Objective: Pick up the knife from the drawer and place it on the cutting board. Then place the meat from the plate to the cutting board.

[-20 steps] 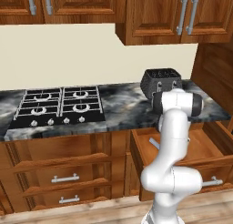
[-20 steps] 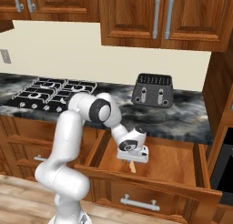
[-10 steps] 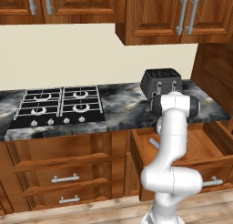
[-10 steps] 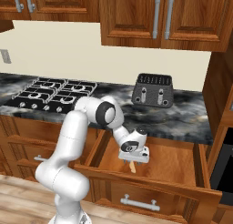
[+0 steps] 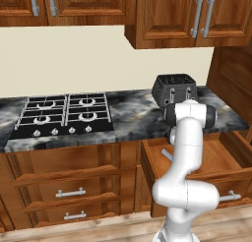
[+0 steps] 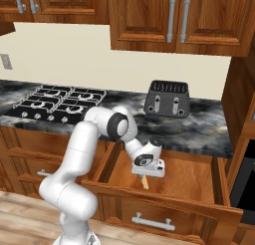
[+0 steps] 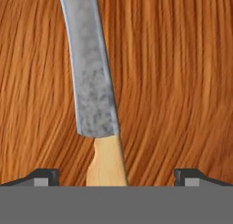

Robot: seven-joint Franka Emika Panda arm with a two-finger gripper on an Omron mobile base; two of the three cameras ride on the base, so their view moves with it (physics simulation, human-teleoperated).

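From my station, the gripper [image 7: 116,176] stands released, its two dark fingertips [image 7: 45,176] set wide apart with nothing clamped between them. It points straight down into the drawer [image 6: 199,177], low over the knife [image 7: 93,82]. In the hand view the knife's light tan handle lies between the two tips, nearer the one on the left of that view, and touches neither; the bluish-silver blade runs away from the handle toward the top of that view, flat on the plain wood floor of the drawer. In the right base view I see the handle end showing just below the hand, toward the drawer's front. In the left base view a sliver of the blade shows on the drawer floor, left of the arm.

The drawer is pulled well out from the cabinet run below the counter [image 6: 204,129], its silver bar handle [image 6: 150,222] on the front. On the dark marbled counter directly behind the drawer stands a black toaster [image 6: 167,98]. A gas cooktop [image 5: 64,115] sits further along the counter, well apart from the toaster. Wooden wall cabinets [image 5: 172,15] hang above.
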